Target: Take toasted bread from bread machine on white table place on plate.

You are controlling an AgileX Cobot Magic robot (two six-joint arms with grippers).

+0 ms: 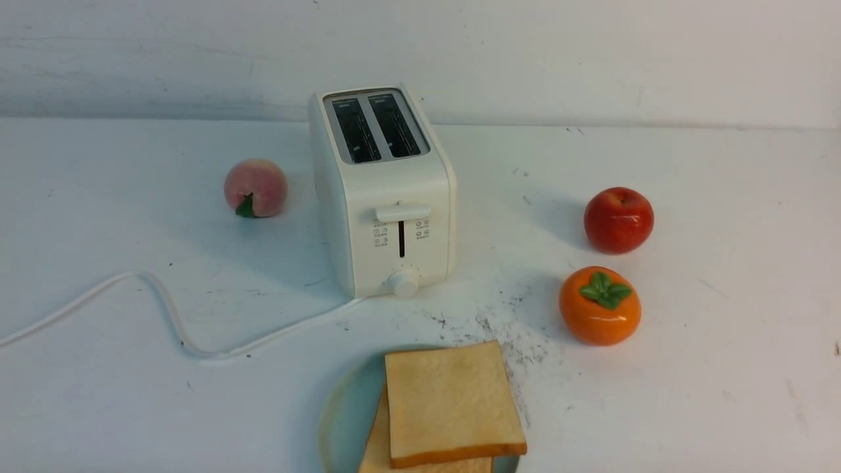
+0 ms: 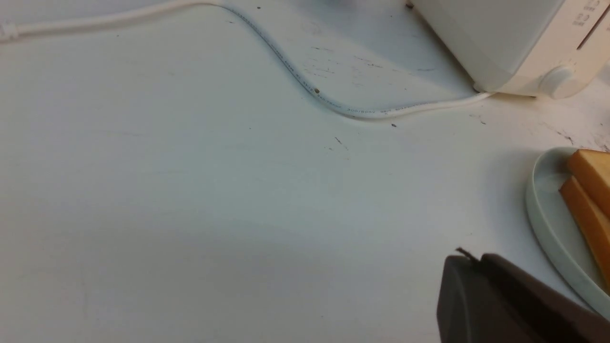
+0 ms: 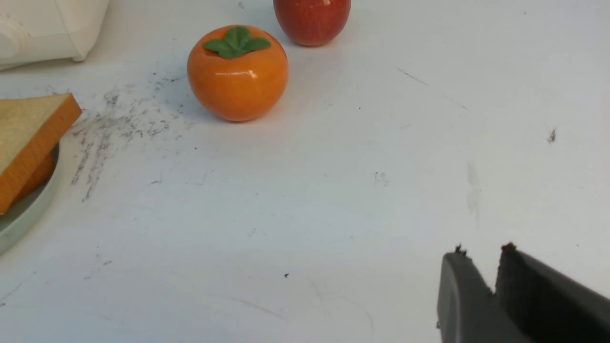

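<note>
Two slices of toasted bread lie stacked on the plate (image 1: 341, 420) at the front of the white table (image 1: 723, 368). The top slice (image 1: 450, 401) sits askew over the lower one (image 1: 378, 453). Behind them stands the bread machine (image 1: 384, 190), both slots dark with no bread showing. Neither gripper shows in the front view. In the left wrist view my left gripper (image 2: 476, 257) hangs shut and bare over the table, beside the plate (image 2: 543, 200). In the right wrist view my right gripper (image 3: 481, 250) stands slightly open over bare table, nothing between its tips, well apart from the toast (image 3: 28, 128).
A peach (image 1: 255, 188) lies left of the bread machine. A red apple (image 1: 618, 219) and an orange persimmon (image 1: 599, 305) sit to its right. The white cord (image 1: 164, 302) snakes across the table's left side. Dark scuffs (image 1: 519, 328) mark the table by the plate.
</note>
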